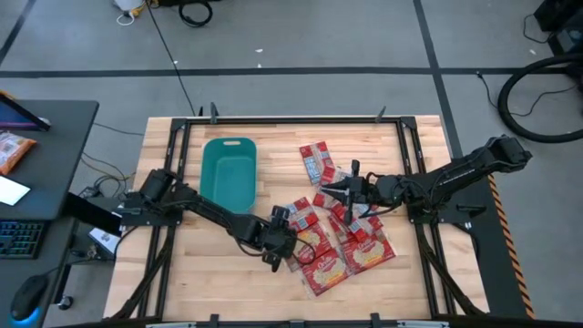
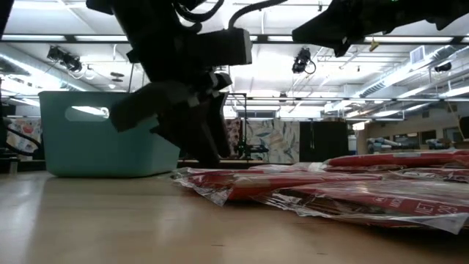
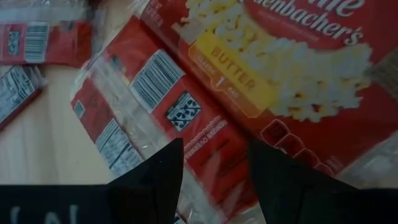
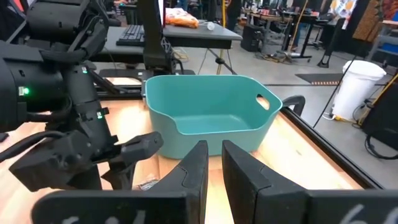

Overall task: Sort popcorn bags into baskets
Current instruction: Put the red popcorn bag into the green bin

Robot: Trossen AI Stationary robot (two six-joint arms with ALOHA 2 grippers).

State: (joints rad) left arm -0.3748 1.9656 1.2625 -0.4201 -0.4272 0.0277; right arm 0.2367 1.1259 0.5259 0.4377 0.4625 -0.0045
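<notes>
1. Wooden table (image 1: 191,282) fills the middle of a workshop with a grey floor; a dark desk stands off the table's left side.
2. Teal basket (image 1: 228,170) sits on the table's left half, empty as far as the right wrist view shows.
3. Popcorn bags (image 1: 342,239) lie in a loose overlapping heap to the right of the basket, well apart from it, none inside it.
4. Left gripper (image 1: 290,248) hangs low over the heap's near-left edge, right of the basket. Its fingers stand apart above a red bag (image 3: 155,118), gripping nothing.
5. Right gripper (image 1: 330,191) hovers above the heap's far side, pointing toward the basket. Its fingers are nearly together with a narrow gap, holding nothing.
</notes>
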